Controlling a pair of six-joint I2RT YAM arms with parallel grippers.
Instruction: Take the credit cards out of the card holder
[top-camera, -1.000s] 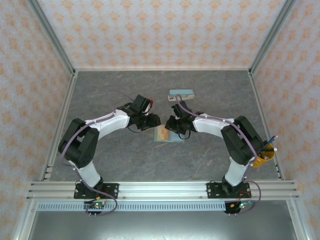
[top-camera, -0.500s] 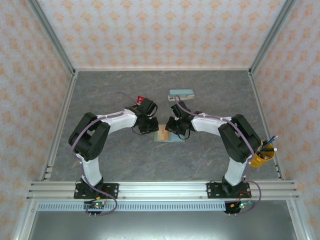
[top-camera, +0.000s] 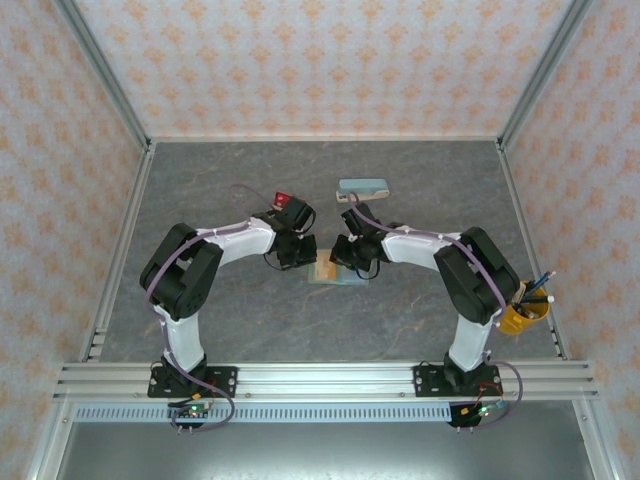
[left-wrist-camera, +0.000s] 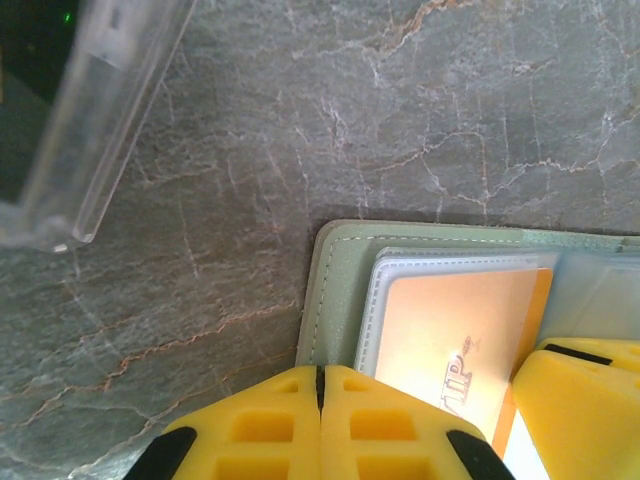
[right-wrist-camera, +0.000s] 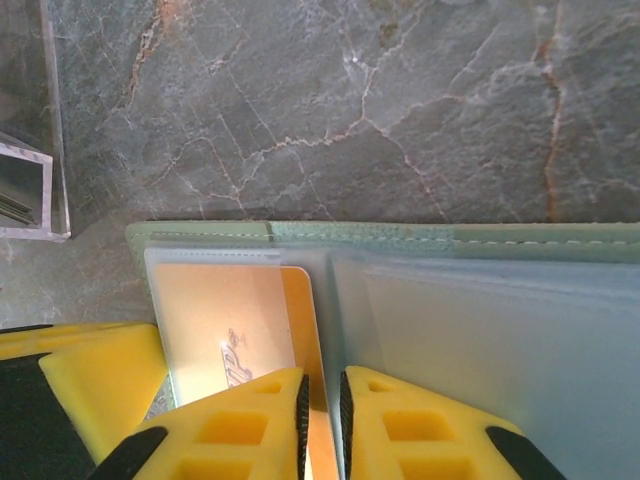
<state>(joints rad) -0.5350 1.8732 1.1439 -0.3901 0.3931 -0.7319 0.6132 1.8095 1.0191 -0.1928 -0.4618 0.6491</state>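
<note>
Bright even light, faint soft shadows.

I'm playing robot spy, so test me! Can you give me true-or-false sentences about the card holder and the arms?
1. An orange card sits in a slot of the holder. True.
2. The left gripper is wide open. False: its fingers are shut together.
3. The holder is folded shut. False: it lies open.
4. A yellow cup with pens stands near the right arm. True.
</note>
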